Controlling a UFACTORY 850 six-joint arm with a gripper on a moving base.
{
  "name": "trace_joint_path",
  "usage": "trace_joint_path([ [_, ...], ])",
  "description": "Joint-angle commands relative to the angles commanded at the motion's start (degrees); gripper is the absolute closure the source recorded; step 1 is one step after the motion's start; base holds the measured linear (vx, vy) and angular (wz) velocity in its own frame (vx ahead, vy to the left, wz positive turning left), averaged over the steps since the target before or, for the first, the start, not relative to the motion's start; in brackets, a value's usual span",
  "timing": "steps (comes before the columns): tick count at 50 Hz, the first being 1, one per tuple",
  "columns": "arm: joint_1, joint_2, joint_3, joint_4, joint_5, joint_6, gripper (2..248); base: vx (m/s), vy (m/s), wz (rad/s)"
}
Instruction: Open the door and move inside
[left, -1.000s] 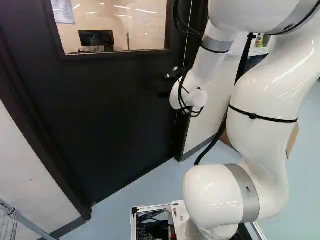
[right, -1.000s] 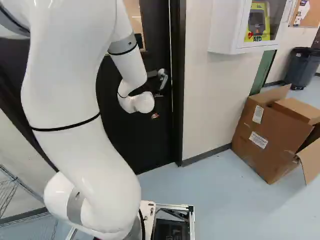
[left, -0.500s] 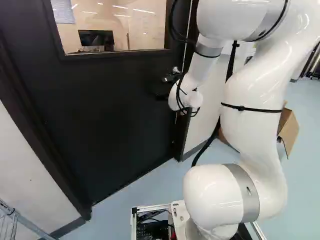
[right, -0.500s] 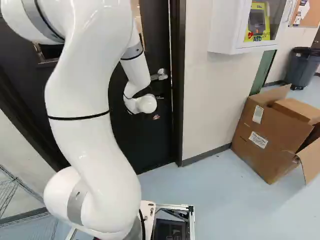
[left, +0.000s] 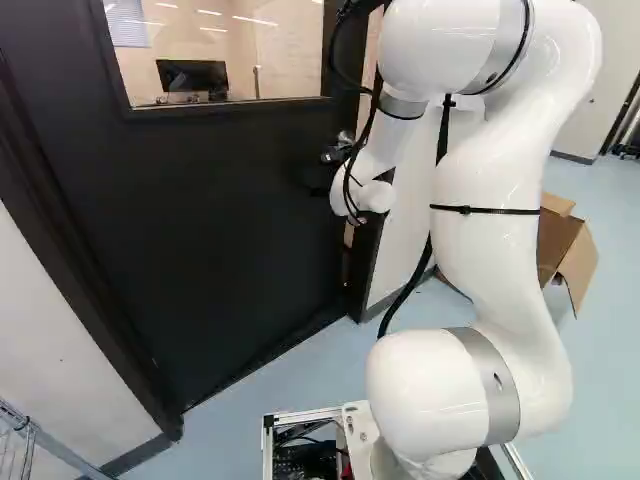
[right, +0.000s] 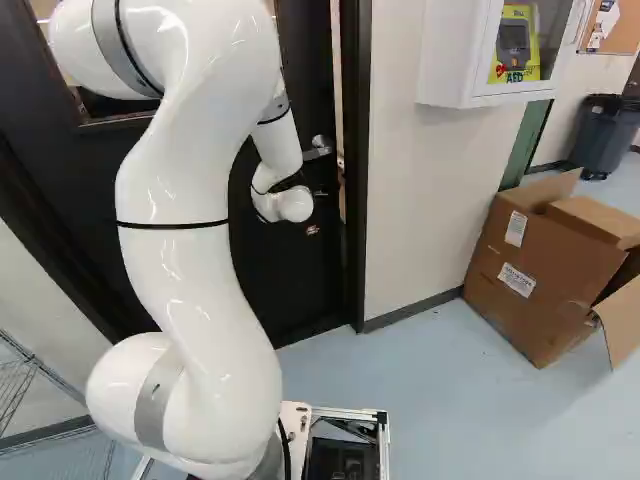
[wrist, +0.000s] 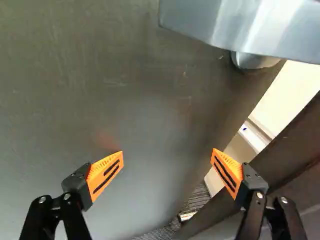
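In the left base view we saw the dark, flat-faced door (left: 200, 230) filling the space ahead, its window (left: 225, 60) looking into a lit room, while our white, jointed arm (left: 490, 270) reached to the latch side; from there we could not make out the jaws. In the right base view the silver metal lever handle (right: 318, 148) sat near the door's free edge, just above the rounded white wrist (right: 293, 204), and a narrow bright gap (right: 341, 190) parted that edge from the dark frame (right: 356, 180): we judged the door unlatched and slightly ajar. In the wrist view the jaws stood wide open with nothing held. One orange pad (wrist: 106, 172) was over the door's face, the other (wrist: 228, 171) over the opening beside the frame. The handle lay ahead of the jaws, off towards the frame side, its long axis running roughly along the line from one finger to the other, so closing from here would not have caught it. The door's face itself was straight before us; we reckoned the next move called for pushing that face away, keeping the frame-side finger clear of the frame, before driving the base through.
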Motion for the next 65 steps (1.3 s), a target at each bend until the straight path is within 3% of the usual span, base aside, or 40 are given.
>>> trace_joint_path([
  [16, 1.2, -3.1, -4.1, 1.5, 0.1, 0.0, 3, 0.000, 0.000, 0.000],
  [65, 5.3, -12.3, -16.4, 1.6, 1.1, 0.0, 3, 0.000, 0.000, 0.000],
])
